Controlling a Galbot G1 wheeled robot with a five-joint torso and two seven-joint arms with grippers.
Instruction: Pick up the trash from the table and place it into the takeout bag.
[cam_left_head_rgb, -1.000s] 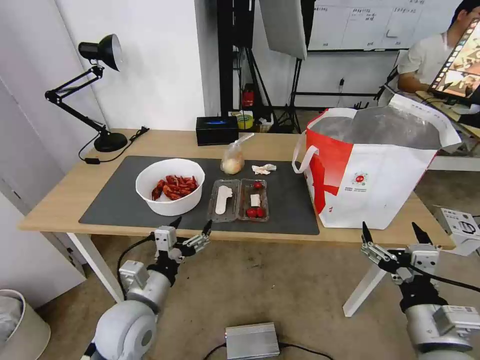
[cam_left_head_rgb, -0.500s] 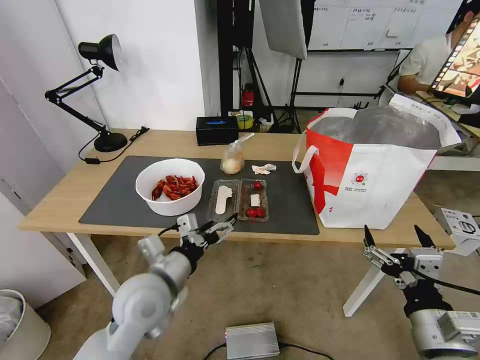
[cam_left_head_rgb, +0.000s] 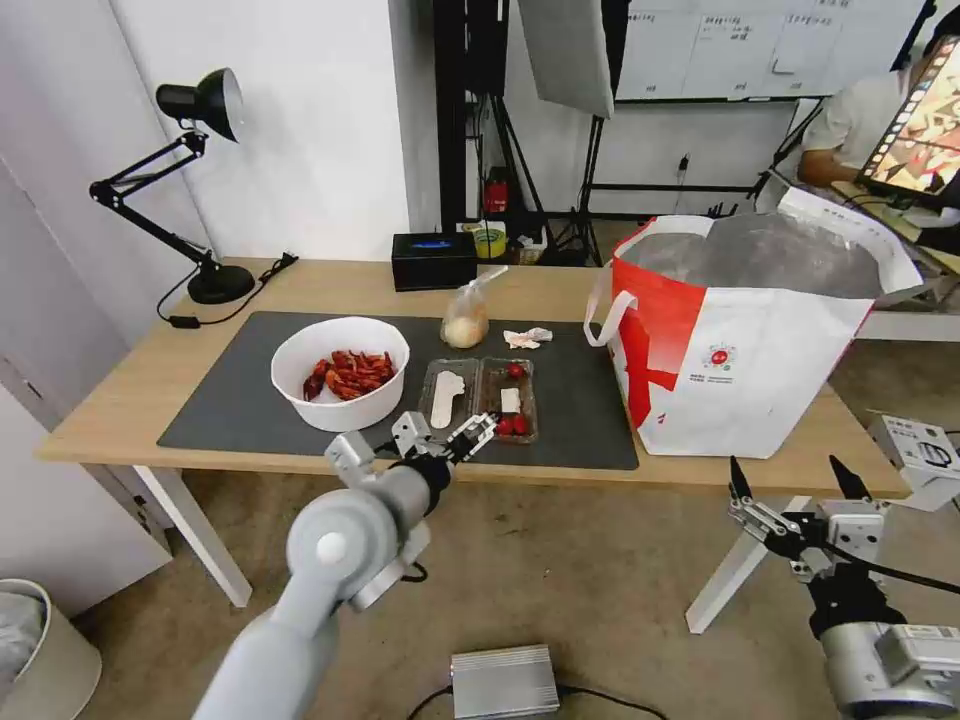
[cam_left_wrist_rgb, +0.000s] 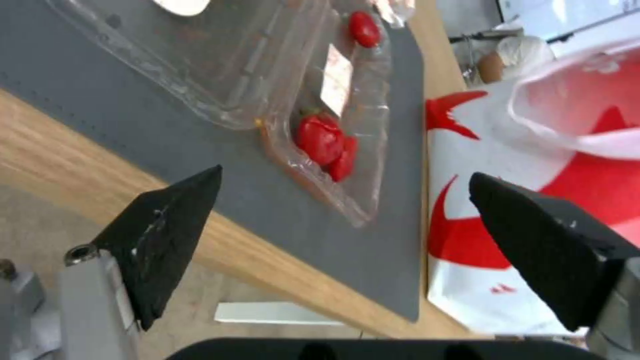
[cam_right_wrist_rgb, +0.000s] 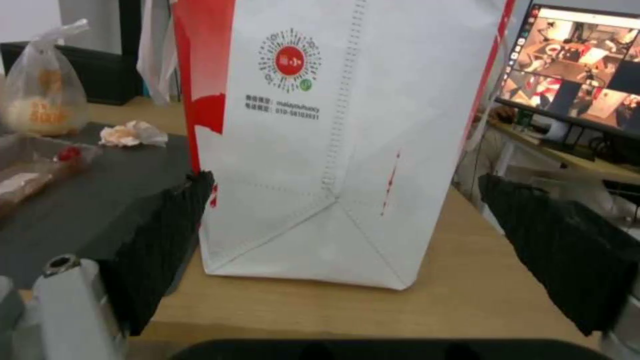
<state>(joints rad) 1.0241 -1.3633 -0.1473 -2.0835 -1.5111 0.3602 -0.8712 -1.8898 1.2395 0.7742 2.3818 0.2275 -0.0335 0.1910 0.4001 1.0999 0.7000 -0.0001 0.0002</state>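
Head view: my left tool (cam_left_head_rgb: 445, 435) hangs at the near edge of the bench (cam_left_head_rgb: 120, 400), its jaws apart and empty, just in front of the clear hinged tray (cam_left_head_rgb: 478, 400). The tray lies opened flat on the dark grey mat (cam_left_head_rgb: 230, 400), between the white bowl of crayfish shells (cam_left_head_rgb: 340, 373) and the takeout bag (cam_left_head_rgb: 740, 340). The knotted clear bag (cam_left_head_rgb: 465, 318) and the crumpled tissue (cam_left_head_rgb: 527, 338) sit behind the tray, toward the far side of the mat. My right tool (cam_left_head_rgb: 800, 478) is parked above bench height just off the near edge, in front of the takeout bag, jaws wide apart and holding nothing.

Left wrist view: the left tool (cam_left_wrist_rgb: 343, 187) frames the tray's (cam_left_wrist_rgb: 267, 75) near corner, where red fruit pieces (cam_left_wrist_rgb: 325, 142) lie loose inside.

I judge the tray light, thin and springy; it will probably flex and slide on the mat, and tilting it could spill the fruit. The raised rim at the near corner looks the best hold. The takeout bag stands upright with its mouth open, nothing from the bench visibly in it.
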